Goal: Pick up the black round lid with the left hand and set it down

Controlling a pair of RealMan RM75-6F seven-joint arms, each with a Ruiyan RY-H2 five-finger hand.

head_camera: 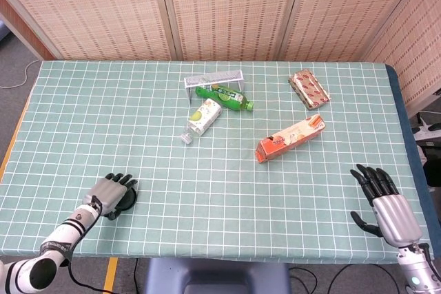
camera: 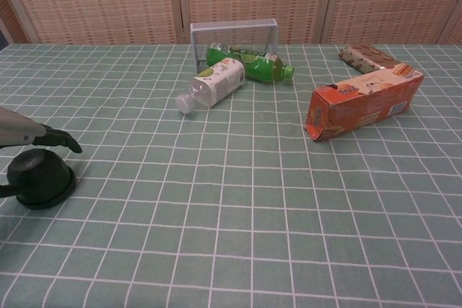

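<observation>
- The left hand (head_camera: pixel 108 189) lies low over the front left part of the tabletop (head_camera: pixel 124 115), its dark fingers (camera: pixel 59 139) spread around the black round lid (camera: pixel 40 177); in the chest view one finger reaches past the far side of the lid and another part of the hand shows at its left side; whether the fingers actually clasp the lid cannot be told
- The black round lid rests on the green checked cloth near the front left corner of the tabletop, upright, dome side up
- The right hand (head_camera: pixel 383 201) is near the front right corner of the tabletop, fingers apart and holding nothing; it appears only in the head view
- A clear bottle with a white cap (head_camera: pixel 202 117) lies on its side around the middle of the tabletop; just behind it a green bottle (head_camera: pixel 224 96) also lies on its side, beside a small wire rack (head_camera: pixel 213 78)
- An orange carton (head_camera: pixel 290 138) lies flat right of centre; a patterned packet (head_camera: pixel 309 89) sits toward the back right corner
</observation>
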